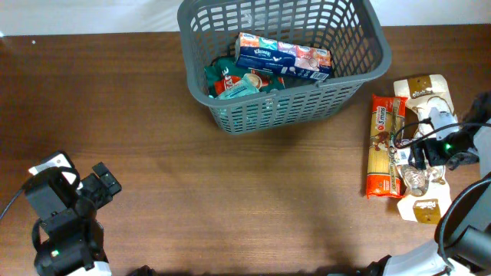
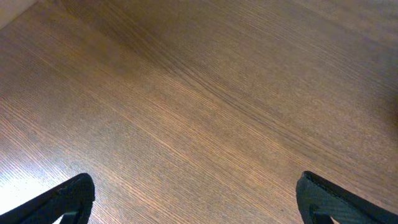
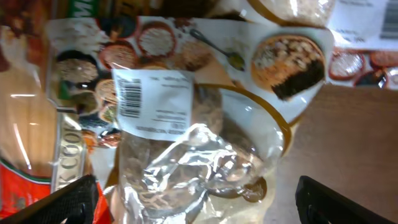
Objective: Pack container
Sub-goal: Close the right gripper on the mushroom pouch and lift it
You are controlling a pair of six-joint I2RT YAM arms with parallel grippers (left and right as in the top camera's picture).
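Bench (image 1: pixel 153 153): dark wood grain. The container (image 1: pixel 284 107) stands upright at the far middle of the bench, set slightly askew.

Inside it, a blue tissue pack (image 1: pixel 282 55) lies on top. Green packets (image 1: pixel 234 83) are lower down, against the left wall.

On the bench to the right of the container, close to its near right corner, is an orange spaghetti packet (image 1: pixel 385 146). A white-and-brown pouch (image 1: pixel 422 88) lies just beside it.

Right tool (image 3: pixel 202 205): fingers wide apart, nothing between them. It hangs close over a clear-windowed grain pouch (image 3: pixel 205 155) with a white barcode label (image 3: pixel 152 102). Cannot tell whether it touches.

Left tool (image 2: pixel 202 202): fingers wide apart, holding nothing, over bare bench at the near left, well away from the container.
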